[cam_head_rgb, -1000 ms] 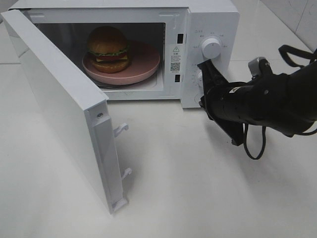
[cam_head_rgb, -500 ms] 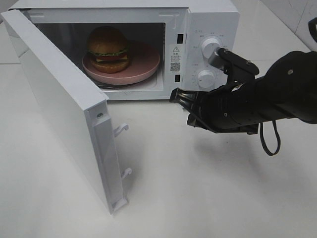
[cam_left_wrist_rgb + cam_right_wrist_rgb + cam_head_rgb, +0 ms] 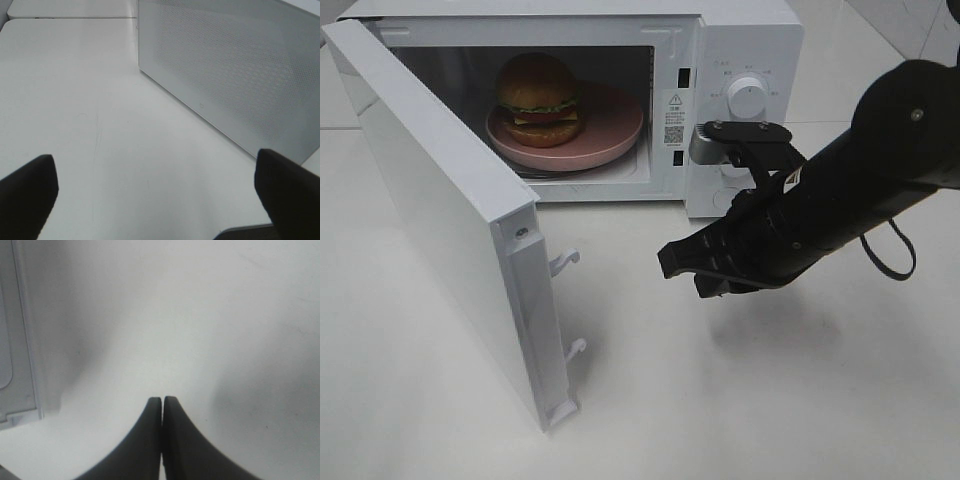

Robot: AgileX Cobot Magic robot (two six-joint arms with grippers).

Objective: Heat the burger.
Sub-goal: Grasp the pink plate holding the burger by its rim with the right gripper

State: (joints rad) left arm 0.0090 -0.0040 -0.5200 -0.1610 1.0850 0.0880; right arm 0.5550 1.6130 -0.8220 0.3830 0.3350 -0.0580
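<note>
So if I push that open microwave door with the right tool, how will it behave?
The door looks like a stiff flat panel, so it should probably swing as one piece rather than flex. Its smooth white face may let the shut right tool slide. The small latch hooks look fragile; avoid them.

A sticker (image 3: 674, 118) on the front frame of the microwave (image 3: 760, 40), right of the cavity, shows a warning triangle and a QR code — its print and the marks around the dial (image 3: 747, 97) are too small to read.
</note>
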